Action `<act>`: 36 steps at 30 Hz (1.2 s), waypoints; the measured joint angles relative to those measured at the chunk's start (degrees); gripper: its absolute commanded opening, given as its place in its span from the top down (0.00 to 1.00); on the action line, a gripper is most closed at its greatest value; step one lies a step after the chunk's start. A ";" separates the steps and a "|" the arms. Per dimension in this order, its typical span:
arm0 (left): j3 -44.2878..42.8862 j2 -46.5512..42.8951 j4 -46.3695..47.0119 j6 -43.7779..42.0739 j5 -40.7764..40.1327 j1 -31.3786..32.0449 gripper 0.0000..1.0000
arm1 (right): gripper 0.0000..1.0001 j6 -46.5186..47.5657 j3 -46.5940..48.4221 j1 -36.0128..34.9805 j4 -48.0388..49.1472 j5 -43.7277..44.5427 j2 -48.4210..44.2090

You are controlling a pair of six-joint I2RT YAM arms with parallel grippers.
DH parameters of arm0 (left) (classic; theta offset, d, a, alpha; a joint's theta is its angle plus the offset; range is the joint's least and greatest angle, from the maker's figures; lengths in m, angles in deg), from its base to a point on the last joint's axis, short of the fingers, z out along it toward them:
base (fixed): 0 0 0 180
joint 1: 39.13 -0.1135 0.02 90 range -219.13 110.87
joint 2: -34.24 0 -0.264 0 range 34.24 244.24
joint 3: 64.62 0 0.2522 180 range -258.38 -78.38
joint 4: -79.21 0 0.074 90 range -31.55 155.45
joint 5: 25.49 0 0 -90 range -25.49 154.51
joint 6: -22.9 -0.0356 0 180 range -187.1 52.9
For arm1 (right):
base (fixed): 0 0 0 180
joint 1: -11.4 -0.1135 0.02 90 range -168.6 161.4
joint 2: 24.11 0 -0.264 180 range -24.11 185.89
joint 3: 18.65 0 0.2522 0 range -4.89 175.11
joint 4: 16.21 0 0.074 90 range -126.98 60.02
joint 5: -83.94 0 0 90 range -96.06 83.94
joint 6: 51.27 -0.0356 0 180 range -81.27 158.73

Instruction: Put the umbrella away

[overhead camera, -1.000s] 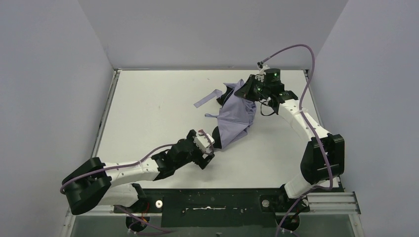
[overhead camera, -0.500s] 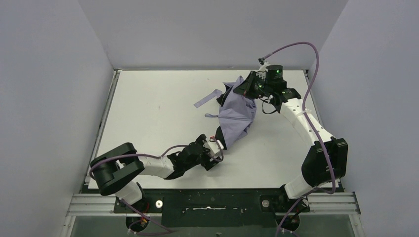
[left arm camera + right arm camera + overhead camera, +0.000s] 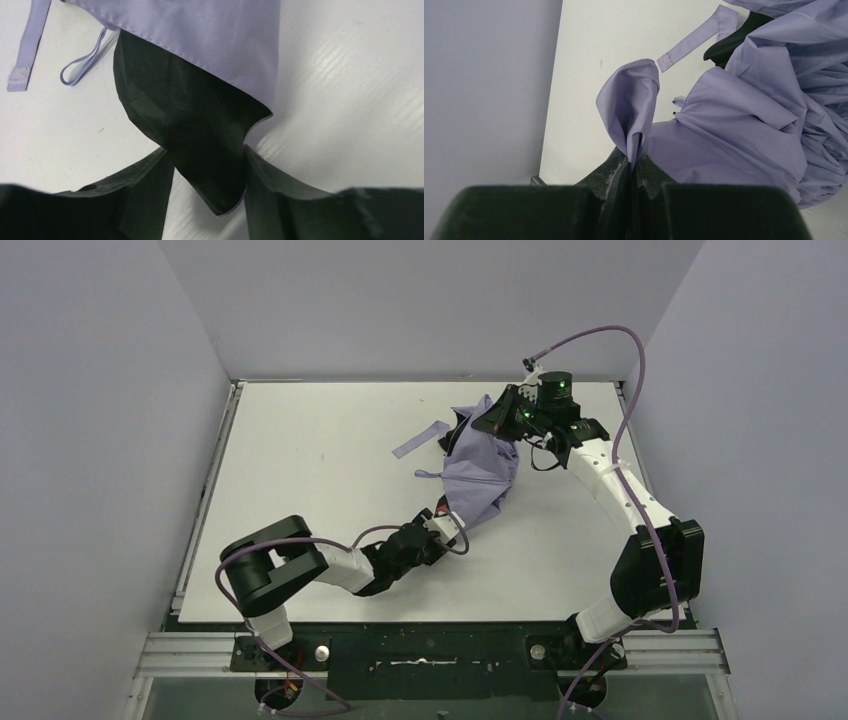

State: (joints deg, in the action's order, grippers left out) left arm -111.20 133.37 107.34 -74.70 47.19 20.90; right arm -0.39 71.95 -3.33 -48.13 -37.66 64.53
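Closer came the left arm: left jaws sit apart around the umbrella's near corner; right jaws pinch its far edge.

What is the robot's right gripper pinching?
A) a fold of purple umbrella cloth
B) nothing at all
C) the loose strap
A: the right wrist view shows the right gripper shut on a fold of cloth from the umbrella.

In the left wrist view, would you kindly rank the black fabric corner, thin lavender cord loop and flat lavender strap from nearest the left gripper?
1. Black fabric corner, inside the left gripper.
2. Cord loop, upper left.
3. Flat strap, far left.
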 measured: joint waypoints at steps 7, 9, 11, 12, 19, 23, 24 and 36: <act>-1.64 0.66 -0.33 0.13 -0.92 0.00 0.99 | 1.00 -0.11 0.00 0.00 -0.02 -0.15 0.00; -1.64 -0.74 -1.18 0.42 0.35 0.00 1.00 | 1.00 0.13 -0.02 0.02 -0.09 -0.13 0.00; -1.64 -3.50 -2.73 0.90 2.91 0.00 1.00 | 1.00 0.57 0.00 0.02 -0.28 -0.11 0.02; -1.64 -5.27 -3.48 1.14 4.59 0.00 1.00 | 1.00 0.81 0.00 0.00 -0.39 -0.11 0.04; -1.64 -17.88 -8.24 5.77 22.62 -0.02 1.00 | 1.00 2.01 -0.02 0.02 -0.66 0.28 0.63; -1.36 -18.99 -9.20 9.90 33.88 0.07 1.00 | 1.00 2.43 0.00 0.02 -0.59 0.33 1.99; -0.96 -18.99 -9.14 10.75 36.35 0.22 1.00 | 1.00 2.47 -0.02 0.02 -0.61 0.35 2.36; 2.45 -19.65 -8.66 17.11 44.13 2.47 0.42 | 0.99 10.36 -7.06 -0.44 1.46 -5.18 3.10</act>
State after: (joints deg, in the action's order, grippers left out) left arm -108.75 113.72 98.68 -57.58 91.32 23.37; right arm 9.97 64.89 -3.76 -46.66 -42.84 67.64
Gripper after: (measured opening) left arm 0.322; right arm 0.030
